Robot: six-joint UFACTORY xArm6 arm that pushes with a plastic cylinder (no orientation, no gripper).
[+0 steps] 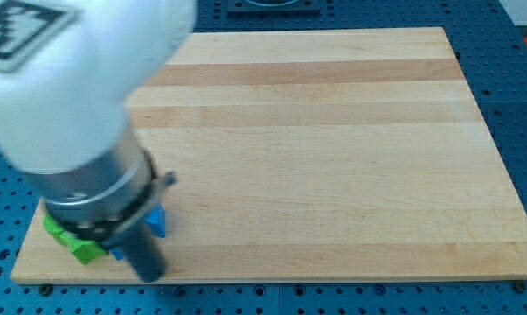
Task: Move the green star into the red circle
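Note:
My arm's white body fills the view's upper left and its dark rod runs down to my tip [149,273] near the board's bottom left corner. A green block [81,248] pokes out just left of the rod; its shape is mostly hidden, so I cannot tell if it is the star. Blue block parts [158,220] show just right of the rod, touching or nearly touching it. No red circle shows anywhere; it may be hidden under the arm.
The wooden board [333,131] lies on a blue perforated table [517,79]. The board's bottom edge runs just below my tip. The arm hides the board's left part.

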